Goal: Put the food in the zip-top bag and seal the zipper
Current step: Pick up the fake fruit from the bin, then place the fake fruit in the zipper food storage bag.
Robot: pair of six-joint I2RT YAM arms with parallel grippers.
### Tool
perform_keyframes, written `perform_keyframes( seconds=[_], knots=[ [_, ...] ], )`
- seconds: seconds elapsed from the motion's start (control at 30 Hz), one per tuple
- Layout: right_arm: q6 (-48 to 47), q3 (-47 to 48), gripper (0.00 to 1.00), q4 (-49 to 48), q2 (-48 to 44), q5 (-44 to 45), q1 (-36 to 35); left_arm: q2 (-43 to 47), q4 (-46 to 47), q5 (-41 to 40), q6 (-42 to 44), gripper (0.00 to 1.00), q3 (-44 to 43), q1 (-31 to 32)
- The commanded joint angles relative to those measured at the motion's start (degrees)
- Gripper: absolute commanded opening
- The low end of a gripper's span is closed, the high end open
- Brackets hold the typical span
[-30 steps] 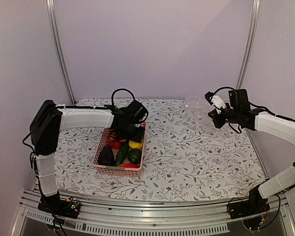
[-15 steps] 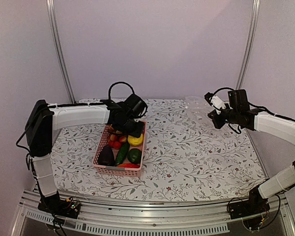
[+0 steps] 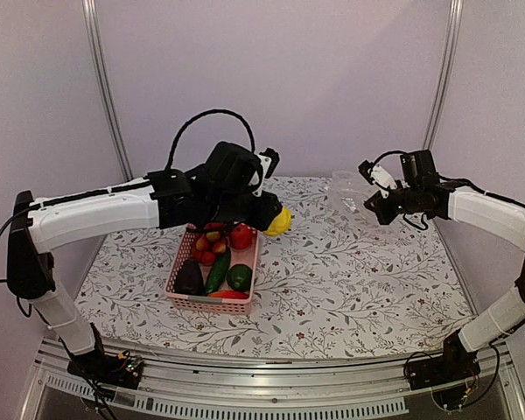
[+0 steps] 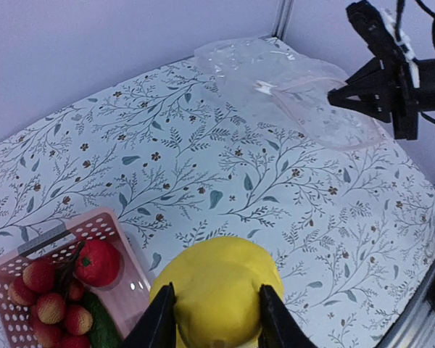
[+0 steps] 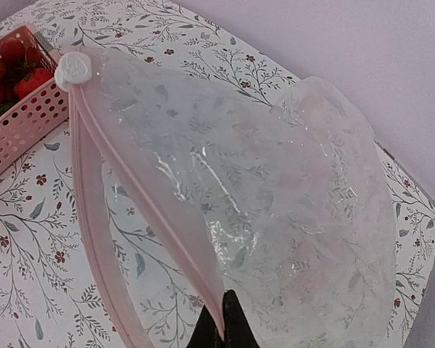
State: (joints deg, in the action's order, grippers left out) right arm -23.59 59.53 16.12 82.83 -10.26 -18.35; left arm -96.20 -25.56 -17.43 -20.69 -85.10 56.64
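My left gripper (image 3: 275,219) is shut on the yellow lemon (image 3: 280,220) and holds it in the air just right of the pink basket (image 3: 212,303). In the left wrist view the lemon (image 4: 217,286) fills the gap between the fingers of the left gripper (image 4: 216,320). The basket holds a red tomato (image 3: 241,236), a dark eggplant (image 3: 189,278) and a green cucumber (image 3: 216,273). My right gripper (image 3: 374,199) is shut on the mouth edge of the clear zip-top bag (image 3: 350,187) at the back right. The bag (image 5: 275,188) hangs open, its pinkish zipper (image 5: 123,196) pinched at the right gripper (image 5: 223,328).
A white slider (image 5: 72,69) sits at the far end of the zipper strip. The basket corner (image 4: 29,255) with a tomato (image 4: 96,262) shows below left of the lemon. The flowered table (image 3: 350,280) lies between basket and bag. Frame posts stand at the back corners.
My left gripper has risen out of the basket with the lemon and moved right, toward the bag. The right gripper still holds the bag edge up.
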Motion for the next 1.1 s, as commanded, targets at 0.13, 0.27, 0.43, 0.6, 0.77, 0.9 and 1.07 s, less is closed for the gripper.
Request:
perform_keyframes(
  seconds=[0.13, 0.27, 0.43, 0.6, 0.77, 0.9, 1.07],
  knots=[
    [4.2, 7.1, 0.0, 9.9, 1.4, -8.0, -0.8, 0.3, 20.2, 0.7, 5.0, 0.21, 3.1, 8.8],
    [6.3, 9.2, 0.0, 13.5, 2.0, -11.9, -1.1, -1.0, 34.2, 2.2, 6.1, 0.19, 5.4, 11.2],
    [7.5, 13.2, 0.0, 18.1, 2.8, -15.3, -1.3, -4.8, 46.8, 2.6, 6.5, 0.15, 5.3, 11.9],
    [9.6, 15.4, 0.0, 21.0, 1.2, -18.6, -1.3, -10.4, 57.0, -1.2, 9.0, 0.14, 4.2, 11.9],
    [10.5, 18.0, 0.0, 24.4, 0.6, -21.0, -1.3, -17.0, 64.1, -4.0, 12.9, 0.13, 0.7, 11.7],
    [11.6, 19.1, 0.0, 25.2, -0.2, -21.1, -1.2, -21.8, 64.1, -6.1, 15.6, 0.13, -2.3, 11.6],
    [12.4, 20.6, 0.0, 26.6, -1.0, -20.2, -1.2, -24.6, 64.5, -12.2, 15.7, 0.1, -2.6, 11.4]
  ],
)
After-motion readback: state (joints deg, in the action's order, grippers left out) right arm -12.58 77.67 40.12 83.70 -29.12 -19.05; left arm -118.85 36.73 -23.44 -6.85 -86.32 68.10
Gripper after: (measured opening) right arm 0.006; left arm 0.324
